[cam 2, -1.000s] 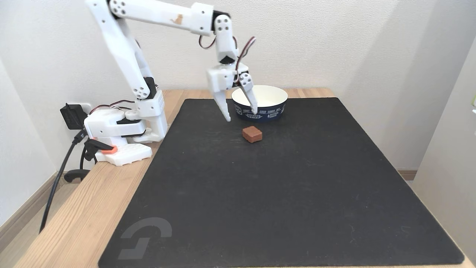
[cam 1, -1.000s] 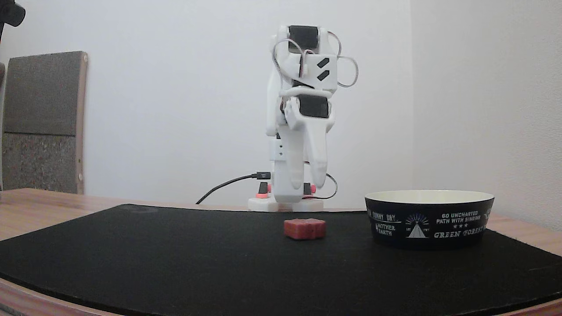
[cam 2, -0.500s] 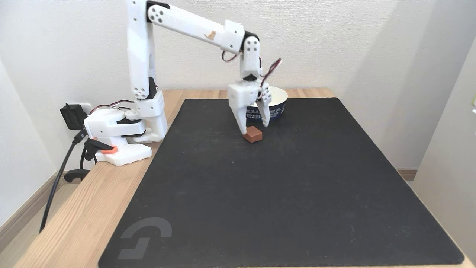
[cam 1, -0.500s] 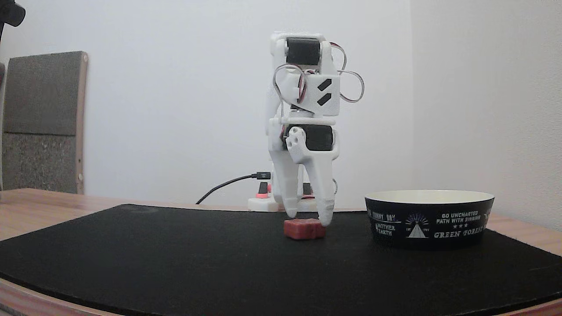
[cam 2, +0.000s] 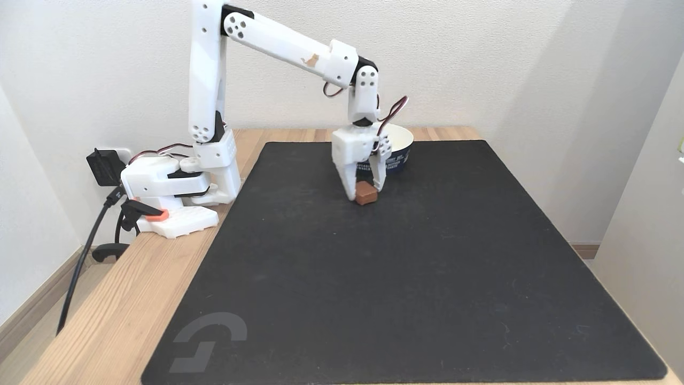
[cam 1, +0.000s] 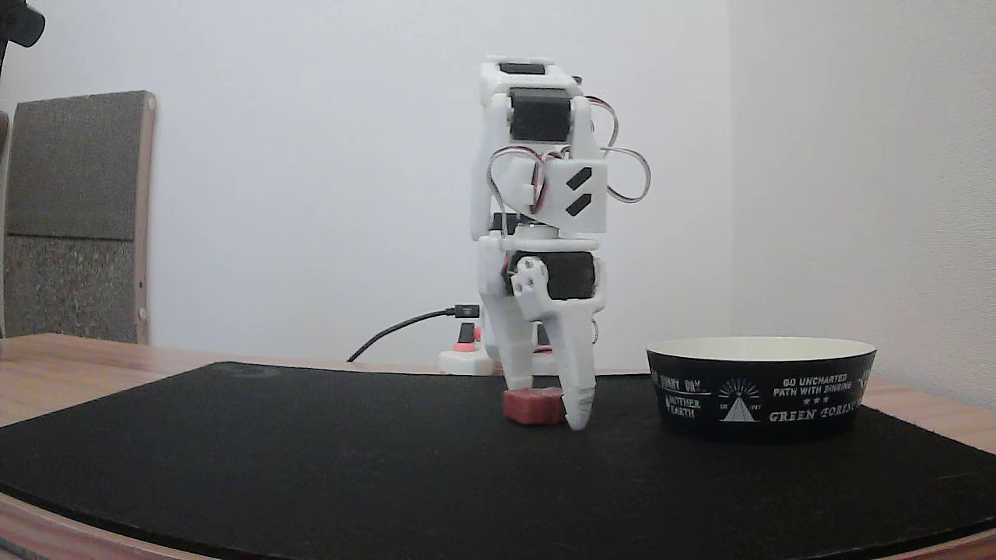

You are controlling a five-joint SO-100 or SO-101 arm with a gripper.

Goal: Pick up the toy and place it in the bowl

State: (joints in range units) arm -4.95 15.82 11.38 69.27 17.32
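Now down on the mat, tool (cam 2: 364,195) part-open astride the toy (cam 2: 366,192), likely light, stiff, best pinched across flat sides.

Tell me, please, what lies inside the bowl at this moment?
The bowl shows a bare cream inner wall; the arm and rim cover its floor. The toy sits outside on the black mat.

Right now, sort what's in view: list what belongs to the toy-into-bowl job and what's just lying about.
Job:
- toy, on the mat between the fingers
- bowl
- gripper, straddling the toy

Lying about:
- black mat
- wooden table
- black cable
- grey panel
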